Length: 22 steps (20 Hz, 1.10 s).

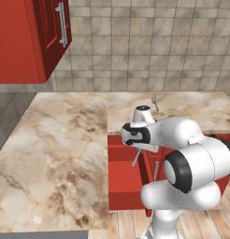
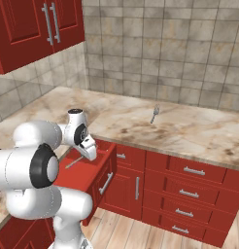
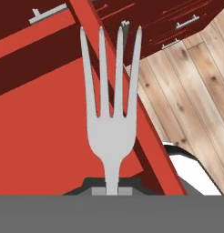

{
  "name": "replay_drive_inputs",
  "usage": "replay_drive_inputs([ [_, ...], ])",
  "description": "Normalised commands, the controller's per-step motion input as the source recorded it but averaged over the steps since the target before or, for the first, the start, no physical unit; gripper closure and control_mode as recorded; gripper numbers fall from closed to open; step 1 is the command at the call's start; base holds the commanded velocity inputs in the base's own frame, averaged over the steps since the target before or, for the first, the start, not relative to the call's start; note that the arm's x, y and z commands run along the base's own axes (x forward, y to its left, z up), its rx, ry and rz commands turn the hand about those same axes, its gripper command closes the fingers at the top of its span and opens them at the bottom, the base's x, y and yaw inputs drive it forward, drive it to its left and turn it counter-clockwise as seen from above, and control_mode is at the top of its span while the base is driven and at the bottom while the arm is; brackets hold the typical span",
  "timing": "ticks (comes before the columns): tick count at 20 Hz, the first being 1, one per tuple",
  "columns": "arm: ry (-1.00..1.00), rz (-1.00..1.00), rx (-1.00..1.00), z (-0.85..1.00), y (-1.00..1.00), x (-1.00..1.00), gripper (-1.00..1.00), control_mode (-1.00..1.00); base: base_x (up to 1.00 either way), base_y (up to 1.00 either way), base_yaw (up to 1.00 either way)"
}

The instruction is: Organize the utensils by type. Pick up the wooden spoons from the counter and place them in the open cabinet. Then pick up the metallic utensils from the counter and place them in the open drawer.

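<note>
The gripper (image 3: 112,191) is clamped on a fork (image 3: 111,132), tines pointing away from the jaws over the open drawer (image 3: 45,136). A second fork (image 2: 155,114) lies well beyond on the counter (image 2: 189,131).

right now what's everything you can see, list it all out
fork in gripper: one, silver-grey, tines out over the open drawer
fork on counter: one, silver-grey, near the tiled back wall
open drawer: one, red, pulled out below the counter edge
counter: one, beige with brown veins, L-shaped
wall cabinet: one, red with silver bar handles, upper left
base drawers: several, red with silver handles, under the counter
floor: light wood planks
gripper: one, dark fingertips, shut on the fork handle
arm: one, white with dark joints
</note>
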Motion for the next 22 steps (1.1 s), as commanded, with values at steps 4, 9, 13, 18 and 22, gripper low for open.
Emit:
replay_drive_inputs([
  [4, 0.0, 0.0, 0.0, -0.36, 0.0, 0.0, 1.0, -1.0, 0.0, 0.0, 0.0],
  [9, 0.0, 0.0, 0.0, -0.28, 0.0, 0.04, 1.0, -1.0, 0.0, 0.0, 0.0],
  [13, 0.0, 0.0, 0.0, -0.26, 0.02, 0.05, 1.0, -1.0, 0.0, 0.0, 0.0],
  [18, 0.0, 0.0, 0.0, -0.27, 0.0, 0.08, 1.0, -1.0, 0.0, 0.0, 0.0],
  [22, 0.0, 0.0, 0.0, -0.27, 0.01, 0.06, 1.0, -1.0, 0.0, 0.0, 0.0],
])
